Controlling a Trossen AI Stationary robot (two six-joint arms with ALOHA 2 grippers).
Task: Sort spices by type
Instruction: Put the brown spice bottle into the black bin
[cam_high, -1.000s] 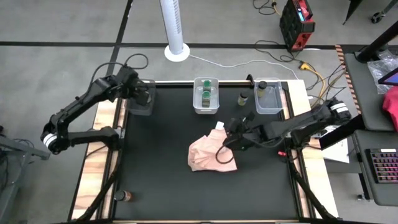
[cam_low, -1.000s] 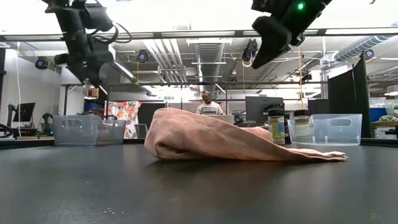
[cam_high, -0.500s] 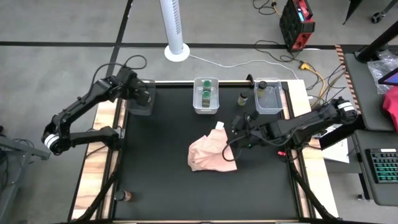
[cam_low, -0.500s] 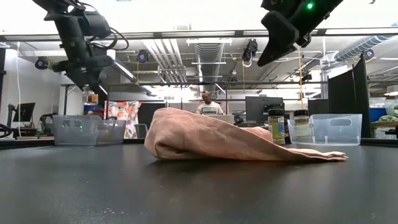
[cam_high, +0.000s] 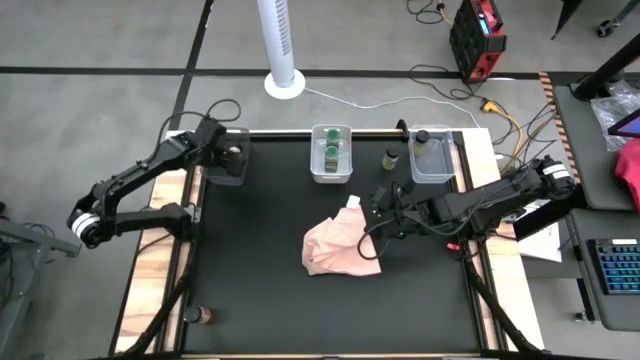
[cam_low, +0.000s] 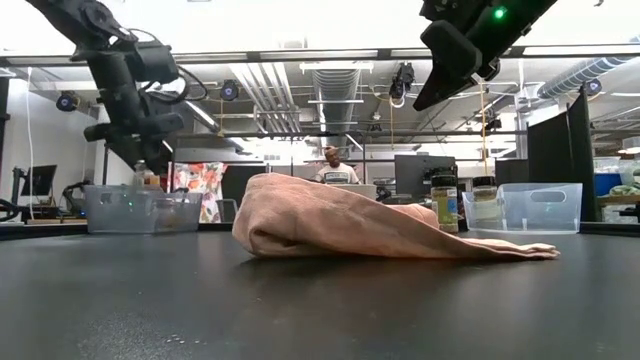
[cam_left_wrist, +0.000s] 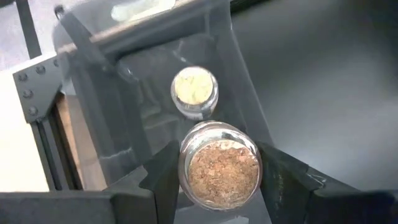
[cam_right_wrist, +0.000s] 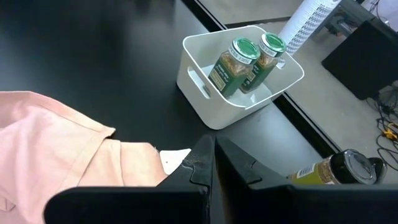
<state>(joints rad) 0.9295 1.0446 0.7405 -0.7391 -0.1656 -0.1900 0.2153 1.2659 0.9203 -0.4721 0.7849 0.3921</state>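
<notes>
Left hand (cam_left_wrist: 214, 180) is gripping a spice jar (cam_left_wrist: 219, 167) over the left bin (cam_left_wrist: 155, 106), where another jar (cam_left_wrist: 194, 91) sits. Next it probably lowers and lets go. Right hand (cam_right_wrist: 213, 163) is closed, empty, above the cloth (cam_right_wrist: 56, 149).

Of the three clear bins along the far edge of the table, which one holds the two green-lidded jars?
The middle bin, between the bin under the left gripper and the right-hand bin; two green-lidded jars stand upright in it.

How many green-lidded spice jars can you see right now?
2. Both green-lidded jars stand side by side in the middle bin at the table's far edge. More could be hidden under the pink cloth.
</notes>
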